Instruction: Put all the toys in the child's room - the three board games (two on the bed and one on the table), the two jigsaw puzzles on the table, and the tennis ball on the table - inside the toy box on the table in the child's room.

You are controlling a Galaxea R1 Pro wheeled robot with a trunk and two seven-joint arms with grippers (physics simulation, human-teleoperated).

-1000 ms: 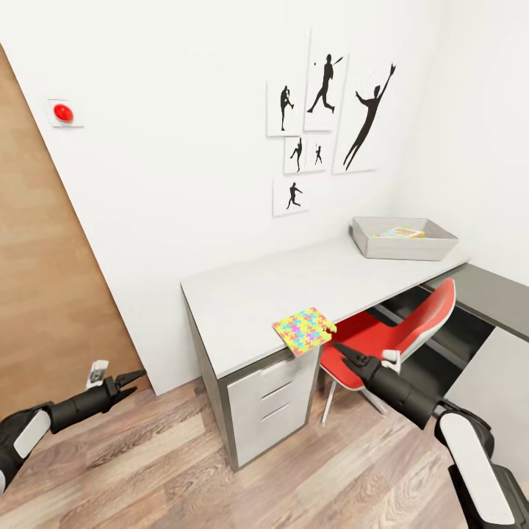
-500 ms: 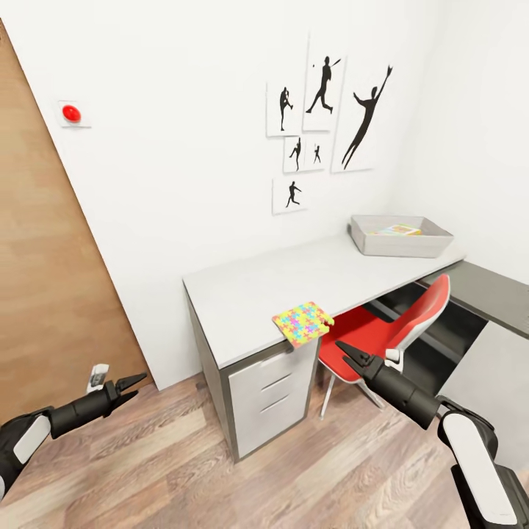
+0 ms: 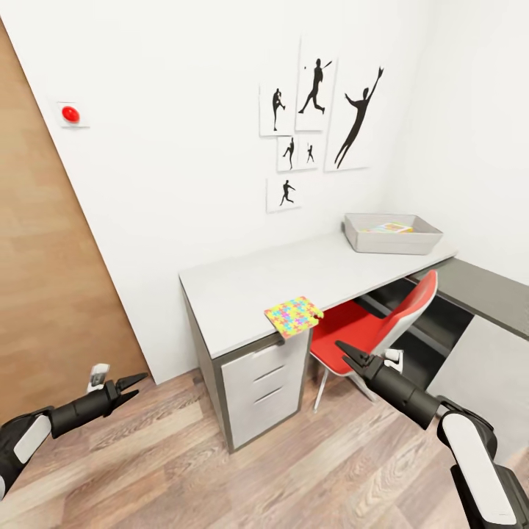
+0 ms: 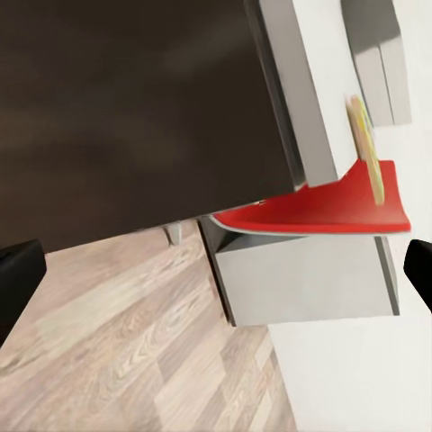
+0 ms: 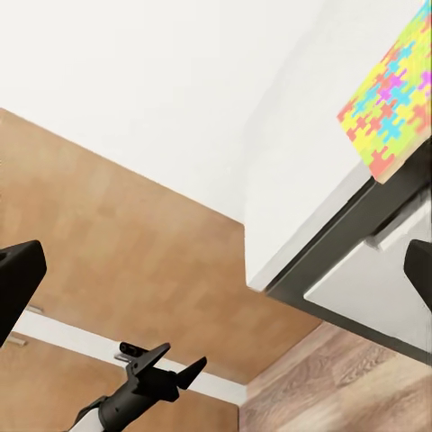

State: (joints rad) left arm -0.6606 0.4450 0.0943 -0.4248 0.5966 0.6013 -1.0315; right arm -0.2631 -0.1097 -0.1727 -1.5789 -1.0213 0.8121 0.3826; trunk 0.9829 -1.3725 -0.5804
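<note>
From the head view, one puzzle (image 3: 293, 317) is lying flat at the front edge of the tabletop (image 3: 294, 275), a corner jutting past the edge above the drawers (image 3: 264, 386). It looks thin, light and fairly stiff, and probably slippery on the smooth top; that overhanging corner seems the best place to pinch it, one finger above and one below. The toy box (image 3: 391, 234) is sitting at the far end of the tabletop, with something colourful already inside. The right gripper (image 3: 347, 355) is hovering near the red chair (image 3: 367, 323), just below and beside the puzzle, jaws spread and empty. The left gripper (image 3: 131, 383) is hanging low over the floor, well apart from the desk, also spread and empty.

In the left wrist view, the chair and the puzzle's thin edge (image 4: 364, 135) are showing past the desk side.

In the right wrist view, the puzzle (image 5: 394, 103) is overhanging the edge, and the left gripper (image 5: 180, 371) is showing in front of the door.

Against the earlier head pictures, the whole scene is sitting slightly leftward and the right gripper is lower relative to the puzzle, so the camera is moving.
</note>
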